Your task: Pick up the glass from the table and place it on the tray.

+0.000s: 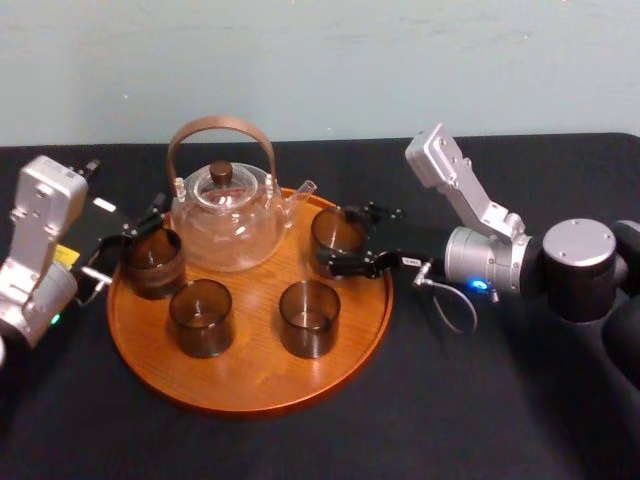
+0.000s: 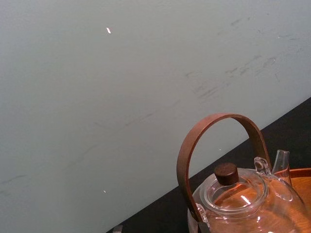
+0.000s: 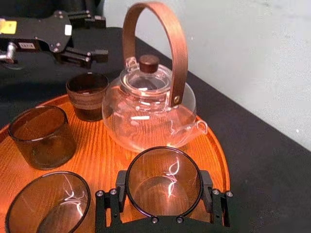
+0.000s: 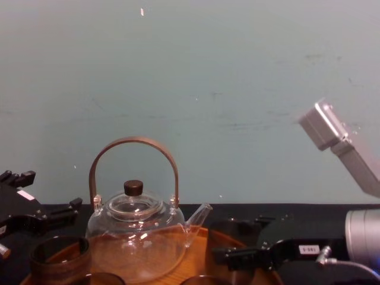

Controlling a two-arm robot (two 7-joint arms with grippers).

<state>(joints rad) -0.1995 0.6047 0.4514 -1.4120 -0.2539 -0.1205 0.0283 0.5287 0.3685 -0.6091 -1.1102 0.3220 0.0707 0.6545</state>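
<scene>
The tray [image 1: 250, 385] lies on the table [image 1: 400, 430]. Over its right side is the glass [image 1: 335, 235], held between the right gripper's fingers. Behind sits the teapot [image 1: 228, 220]. At the tray's far left edge, the left gripper [image 3: 102, 36] hangs with its fingers spread wide, gripping nothing.
</scene>
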